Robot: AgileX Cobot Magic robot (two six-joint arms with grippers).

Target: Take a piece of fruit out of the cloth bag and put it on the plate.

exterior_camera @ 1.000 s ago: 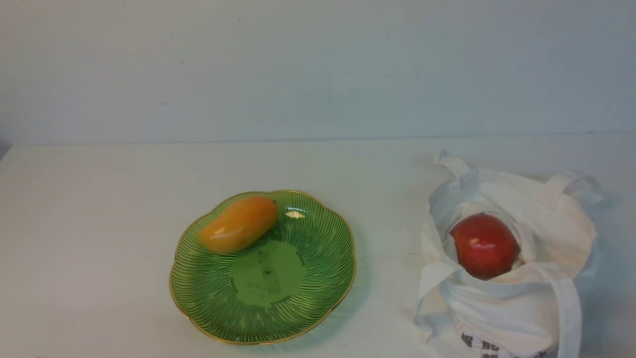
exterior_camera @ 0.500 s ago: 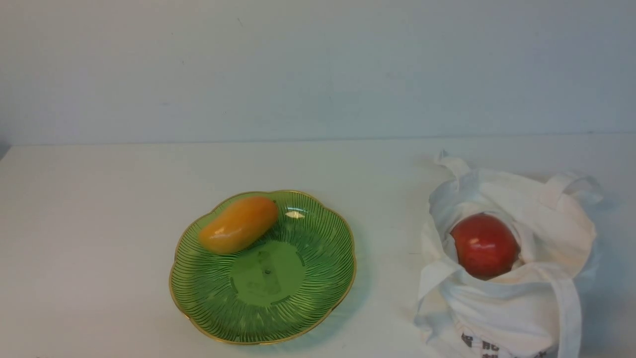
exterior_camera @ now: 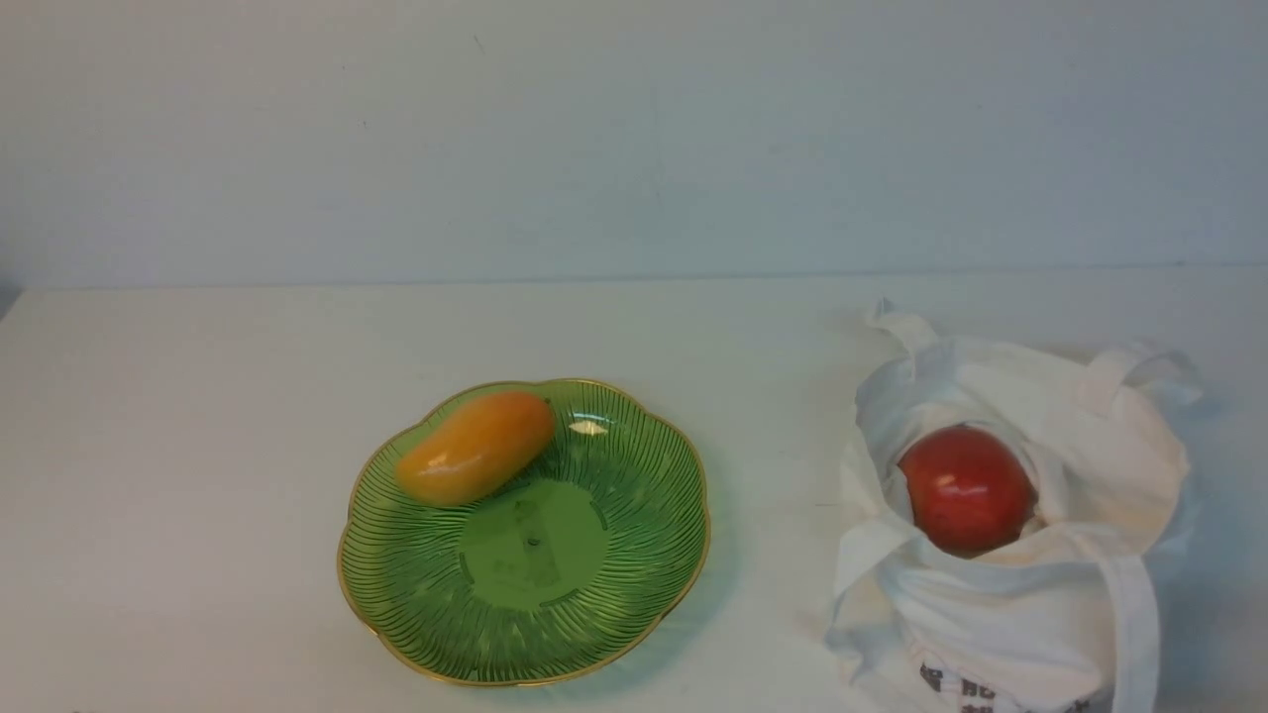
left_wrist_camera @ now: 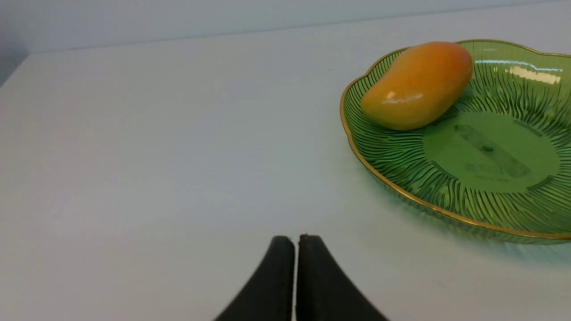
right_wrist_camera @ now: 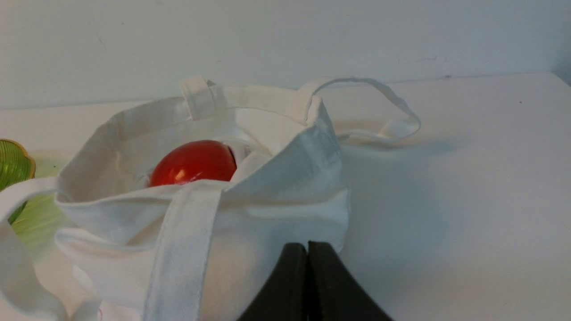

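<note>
The orange-yellow mango [exterior_camera: 476, 447] lies on the far-left part of the green gold-rimmed plate [exterior_camera: 614, 584]; both also show in the left wrist view, mango [left_wrist_camera: 417, 84] and plate [left_wrist_camera: 490, 209]. The white cloth bag [exterior_camera: 1020, 594] slumps open at the right, also seen in the right wrist view [right_wrist_camera: 276, 205]. My left gripper [left_wrist_camera: 296, 238] is shut and empty, low over bare table, apart from the plate. My right gripper [right_wrist_camera: 307, 244] is shut and empty, just short of the bag's side. Neither gripper shows in the front view.
A round red apple-like fruit [exterior_camera: 967, 489] sits inside the bag's open mouth, also in the right wrist view [right_wrist_camera: 194, 162]. A strap handle [right_wrist_camera: 379, 107] loops onto the table behind the bag. A pale wall rises behind the white table [exterior_camera: 198, 396].
</note>
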